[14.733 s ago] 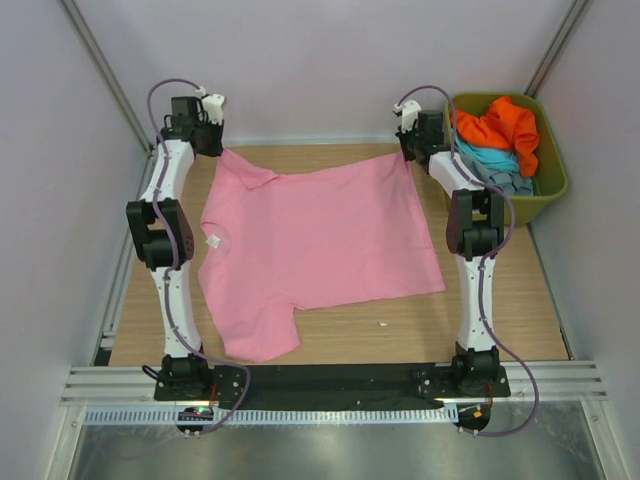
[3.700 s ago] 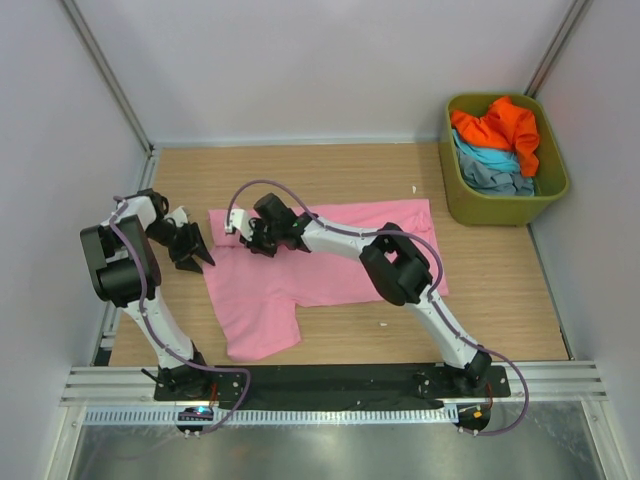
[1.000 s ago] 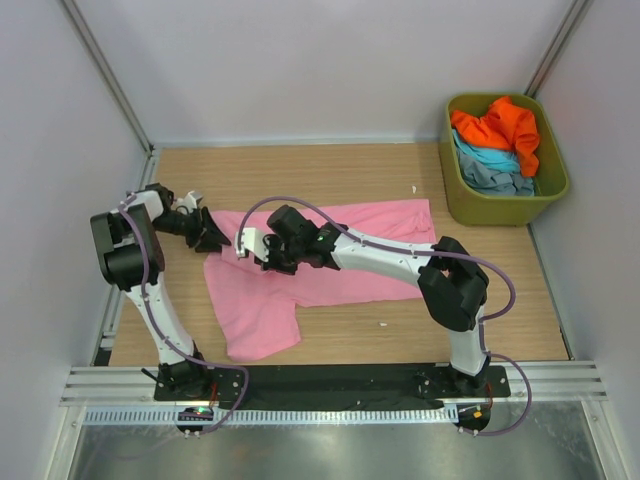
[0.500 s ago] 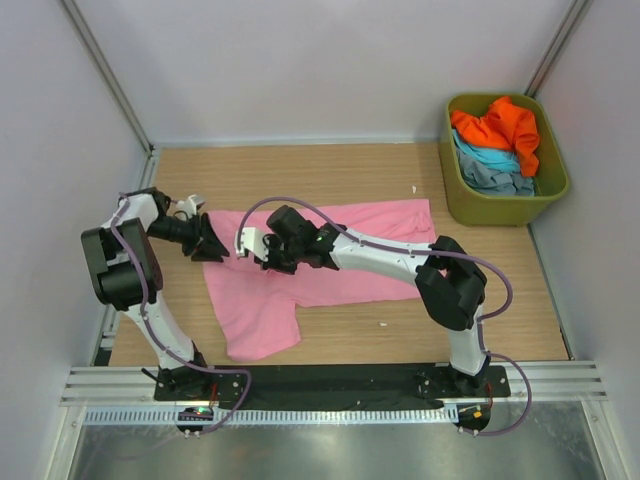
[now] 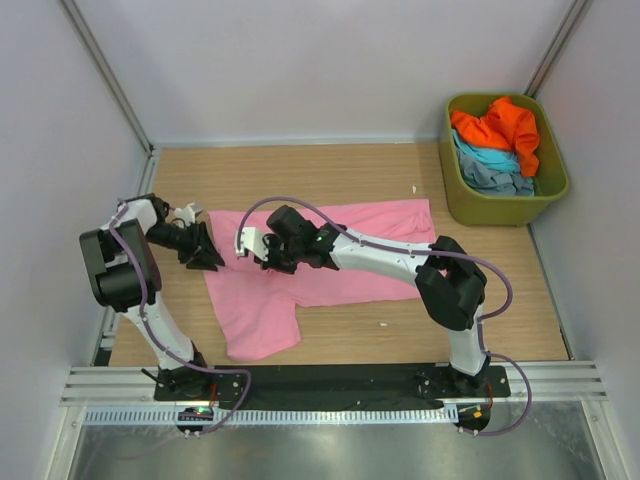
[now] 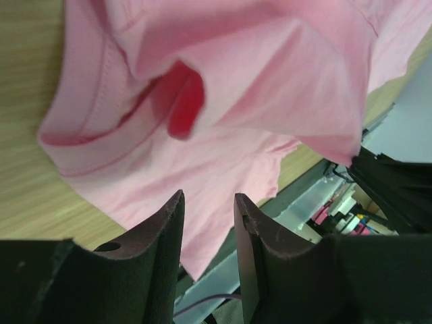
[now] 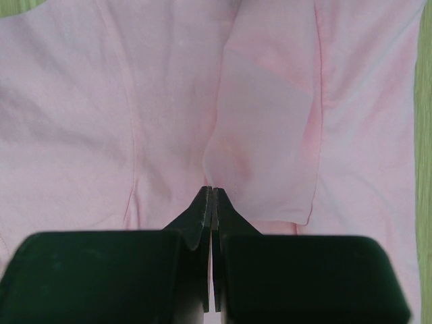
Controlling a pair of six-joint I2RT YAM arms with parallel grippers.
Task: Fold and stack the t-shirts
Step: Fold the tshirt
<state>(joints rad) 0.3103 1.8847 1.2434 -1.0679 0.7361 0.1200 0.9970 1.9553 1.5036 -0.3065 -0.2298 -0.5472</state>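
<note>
Shirt [image 5: 255,315] in pink, spread on table [image 5: 350,170], fold pinched by closed right gripper [image 7: 212,190], left gripper [image 6: 208,197] just beside shirt edge, jaws parted, empty

Four t-shirts in all: one pink t-shirt [image 5: 255,310] and three others (one orange t-shirt [image 5: 500,125], one light blue t-shirt [image 5: 480,157], one grey-blue t-shirt [image 5: 498,181]). There is one olive-green tub [image 5: 490,213] and one wooden table [image 5: 500,300]. Two robot arms are in view, the left arm [image 5: 112,268] and the right arm [image 5: 385,255]. Each carries one gripper, making two, the left gripper [image 6: 208,202] and the right gripper [image 7: 212,190], with two fingers apiece. Two purple cables [image 5: 285,199] run one per arm. Two small white specks [image 5: 381,323] lie on the tabletop.
</note>
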